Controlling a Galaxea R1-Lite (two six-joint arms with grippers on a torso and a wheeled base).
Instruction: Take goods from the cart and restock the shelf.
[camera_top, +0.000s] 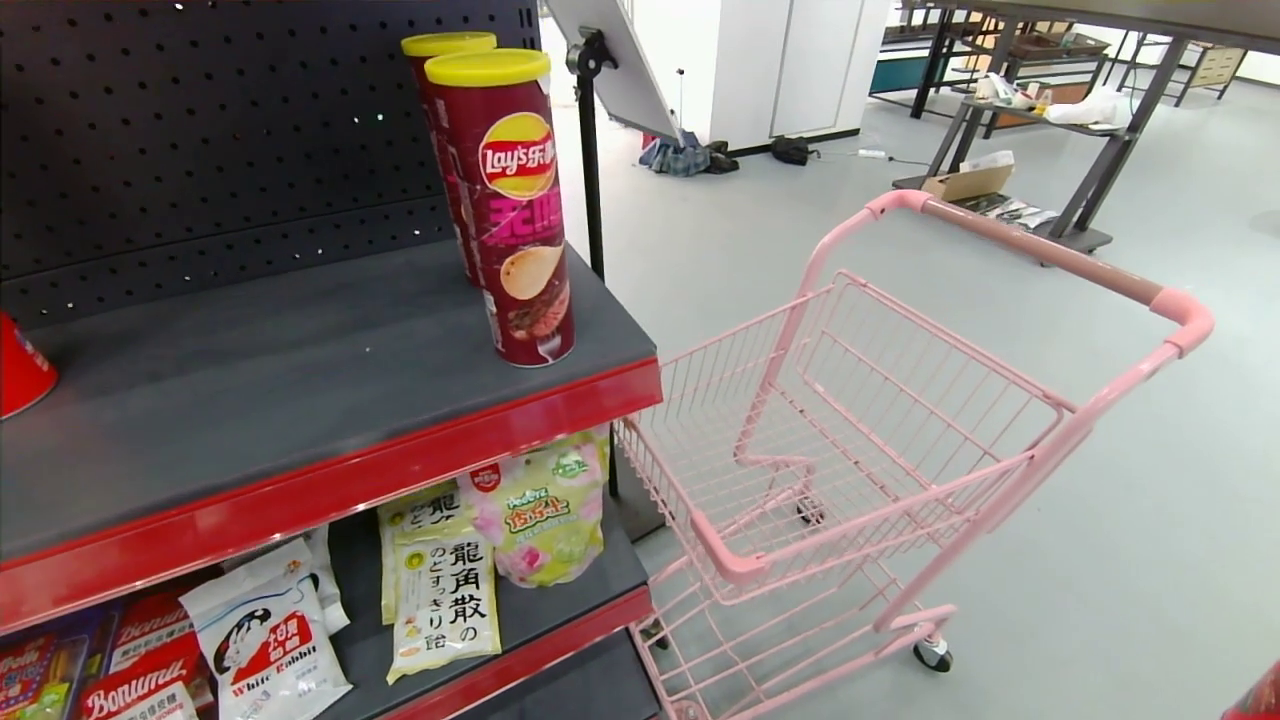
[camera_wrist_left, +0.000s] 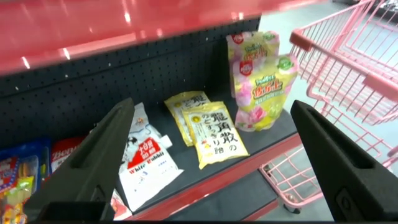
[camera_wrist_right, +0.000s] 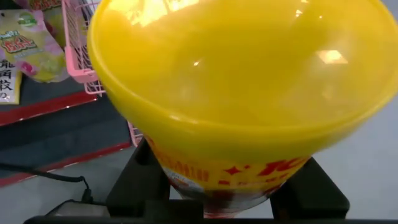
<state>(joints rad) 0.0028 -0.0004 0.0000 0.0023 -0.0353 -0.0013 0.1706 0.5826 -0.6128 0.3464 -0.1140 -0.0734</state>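
While two tall cans (camera_top: 520, 210) stand on the upper shelf (camera_top: 250, 400), the right gripper (camera_wrist_right: 227, 186) pinches a red chip can (camera_wrist_right: 242, 81) with a broad yellow lid beside the pink cart (camera_top: 720, 560). The left gripper (camera_wrist_left: 211, 106) hangs spread before the lower shelf (camera_wrist_left: 180, 149).

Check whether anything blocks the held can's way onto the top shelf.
Two upright chip cans stand at the right end of the top shelf, nearest the cart. Just left of them the board is bare, so the yellow-lidded can in the right gripper should fit there.

cart (camera_top: 1040, 253) — pink | shelf cans (camera_top: 520, 230) — maroon, yellow lids | held can (camera_wrist_right: 249, 74): yellow lid, red | shelf (camera_top: 300, 370): grey, red-edged
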